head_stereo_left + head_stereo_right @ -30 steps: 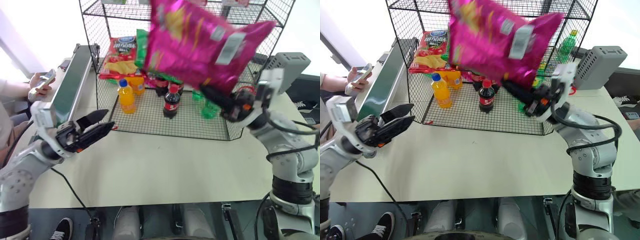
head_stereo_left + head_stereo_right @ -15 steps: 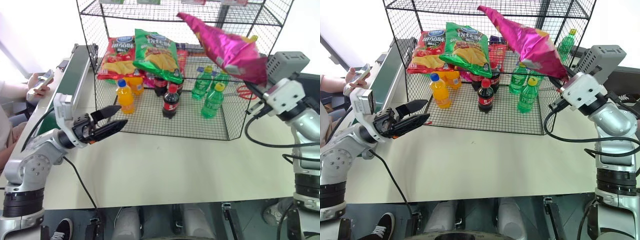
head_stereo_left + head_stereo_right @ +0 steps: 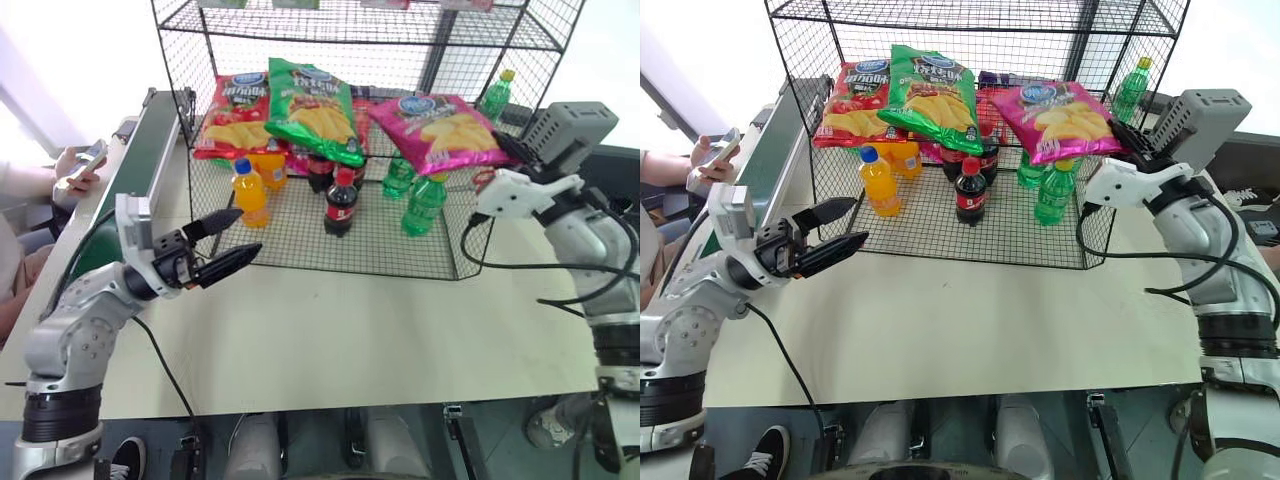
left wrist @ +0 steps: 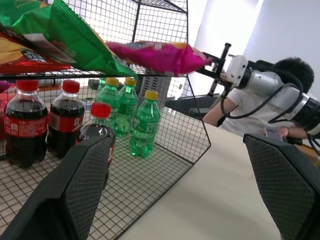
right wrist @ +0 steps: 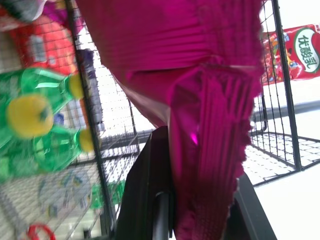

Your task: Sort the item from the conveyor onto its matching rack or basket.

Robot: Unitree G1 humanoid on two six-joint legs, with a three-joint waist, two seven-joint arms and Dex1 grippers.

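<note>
Pale counter (image 3: 330, 330) carries the black wire rack (image 3: 300, 240). I see my right tool (image 3: 503, 146) clamped on the edge of the pink chip bag (image 3: 436, 128), which lies flat on the rack's middle tier, right of the green chip bag (image 3: 312, 108), above the green bottles (image 3: 424, 204). My left tool (image 3: 224, 242) hangs spread wide and empty before the rack, beside the conveyor (image 3: 135, 165).

The magenta-pink chip bag (image 3: 437, 130), printed with yellow chips and a round blue logo, is being held flat, face up, on the middle tier of the black wire rack (image 3: 300, 235). The dark-green conveyor (image 3: 140, 170) is lying left of the rack.
</note>
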